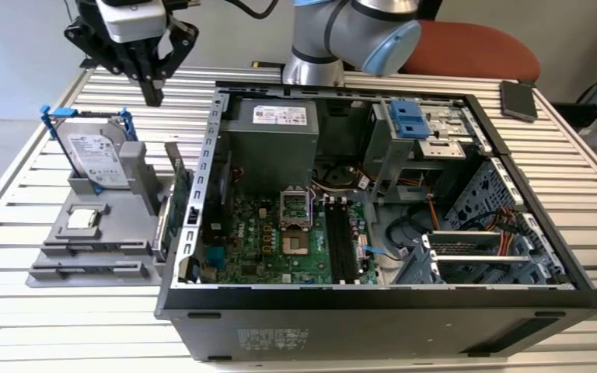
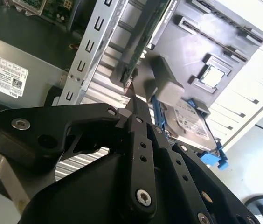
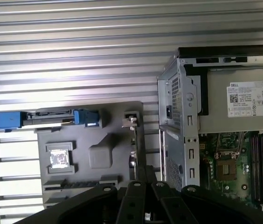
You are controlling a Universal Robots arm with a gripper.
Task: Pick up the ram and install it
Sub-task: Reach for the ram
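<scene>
Exterior view: the gripper [image 1: 153,96] hangs in the air at the exterior view's upper left, above the slatted table [image 1: 29,326]; its two black fingers [image 1: 151,78] are pressed together tip to tip and point straight down; it touches neither the grey holder [image 1: 50,258] nor the open computer case [image 1: 382,311].

The holder lies on the table just beside the case, on the exterior view's left. A hard drive [image 1: 96,159] in blue brackets stands upright at the holder's far end; a small square processor chip [image 1: 83,219] lies flat in a recess in front of the drive; a green card [image 1: 183,203] stands on edge along the side of the holder next to the case.

In the second wrist view the closed fingertips line up with one end of that green card.

I cannot place the ram for certain. In the first wrist view a long dark strip [image 3: 82,182] lies in the holder's long slot, at the end away from the hard drive; whether that is the ram or the bare slot I cannot tell.

Inside the case the motherboard [image 1: 257,241] lies flat; two long black memory slots [image 1: 340,241] run side by side near its middle, and whether a stick sits in them I cannot tell.
</scene>
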